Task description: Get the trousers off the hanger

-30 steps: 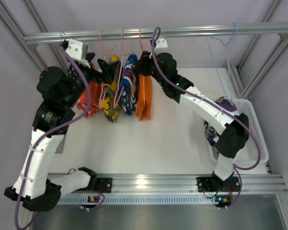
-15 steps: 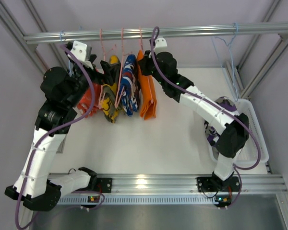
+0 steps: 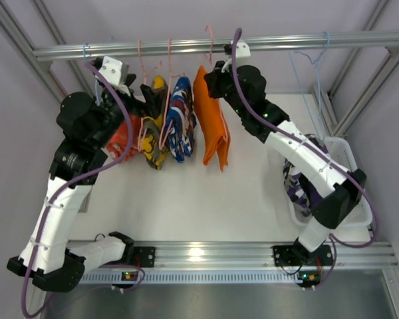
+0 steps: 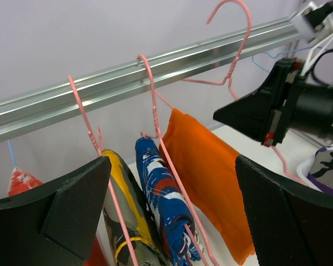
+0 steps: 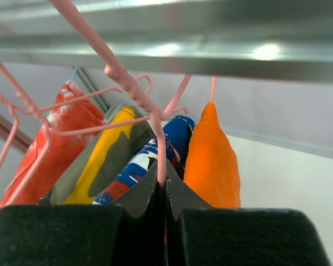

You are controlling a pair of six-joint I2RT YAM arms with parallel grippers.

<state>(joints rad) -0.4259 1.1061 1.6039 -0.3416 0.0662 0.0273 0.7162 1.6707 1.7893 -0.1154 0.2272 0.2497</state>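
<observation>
A: Location, camouflage trousers [image 3: 296, 183]?
B: In white basket [image 3: 346, 151] at right of counter [image 3: 239, 193], well apart from both jaws.
A: Orange trousers [image 3: 211, 123]?
B: Draped over pink hanger [image 5: 160, 149], just beside right jaws, clamped tight on its wire.
A: Left jaws?
B: Spread wide, empty.

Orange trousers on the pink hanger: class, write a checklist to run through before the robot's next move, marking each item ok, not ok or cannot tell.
1. Right gripper shut on the pink hanger: ok.
2. Hanger's hook lifted clear of the rail: ok, the left wrist view shows it above the rail.
3. orange trousers draped over that hanger, ready to pull off: ok.
4. Left gripper open and free to take the cloth: ok.
5. Orange cloth apart from the blue patterned garment: cannot tell, their top edges look close.
6. basket in reach, holding the camouflage trousers: ok.
</observation>
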